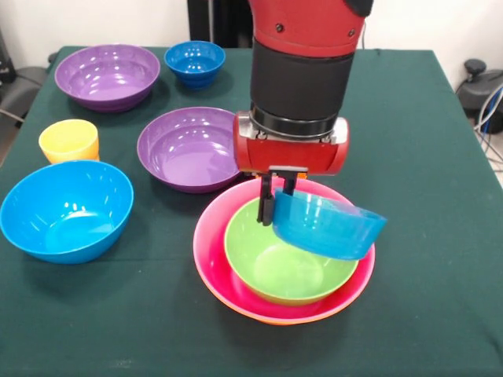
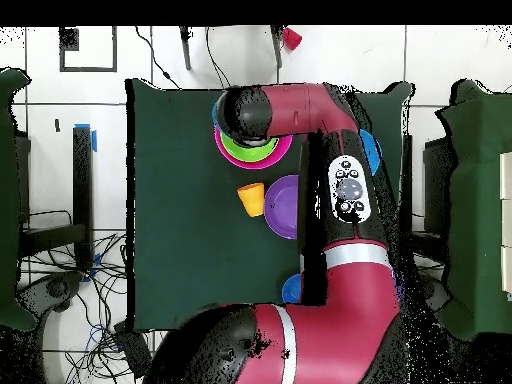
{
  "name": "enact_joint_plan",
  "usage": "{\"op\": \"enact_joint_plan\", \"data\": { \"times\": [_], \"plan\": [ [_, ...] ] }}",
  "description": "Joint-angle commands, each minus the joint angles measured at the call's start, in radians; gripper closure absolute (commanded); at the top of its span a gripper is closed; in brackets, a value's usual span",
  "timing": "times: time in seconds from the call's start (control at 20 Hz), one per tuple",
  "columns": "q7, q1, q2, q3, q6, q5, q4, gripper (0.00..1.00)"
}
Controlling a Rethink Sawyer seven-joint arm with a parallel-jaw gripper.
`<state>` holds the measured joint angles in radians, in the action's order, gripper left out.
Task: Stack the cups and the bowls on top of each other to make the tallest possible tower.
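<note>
My gripper (image 1: 276, 209) is shut on the rim of a teal bowl (image 1: 334, 229) and holds it tilted just above the tower. The tower is a green bowl (image 1: 283, 267) nested in a large pink bowl (image 1: 211, 247), with an orange rim (image 1: 275, 320) showing beneath. In the overhead view the arm hides the gripper; the tower (image 2: 228, 152) shows beside it. Loose on the cloth are two purple bowls (image 1: 189, 149) (image 1: 106, 75), a light blue bowl (image 1: 67, 208), a small dark blue bowl (image 1: 195, 61) and a yellow cup (image 1: 69, 141). An orange cup (image 2: 250, 198) shows only overhead.
The table (image 1: 424, 157) has a dark green cloth. The loose bowls and the yellow cup crowd the left half in the front view. Chairs and cables lie around the table (image 2: 160, 250) on the floor in the overhead view.
</note>
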<state>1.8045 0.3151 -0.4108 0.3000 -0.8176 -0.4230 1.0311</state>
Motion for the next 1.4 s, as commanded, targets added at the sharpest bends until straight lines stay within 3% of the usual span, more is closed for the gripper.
{"op": "enact_joint_plan", "data": {
  "times": [0.05, 0.6, 1.0, 1.4],
  "plan": [
    [-0.146, 0.040, 0.069, 0.042, 0.065, -0.054, 0.081, 1.00],
    [-0.115, 0.051, 0.029, 0.023, 0.128, -0.078, 0.173, 1.00],
    [-0.096, 0.045, 0.054, 0.022, 0.207, -0.096, 0.177, 1.00],
    [-0.067, 0.015, 0.036, 0.002, 0.213, -0.110, 0.179, 1.00]
  ]
}}
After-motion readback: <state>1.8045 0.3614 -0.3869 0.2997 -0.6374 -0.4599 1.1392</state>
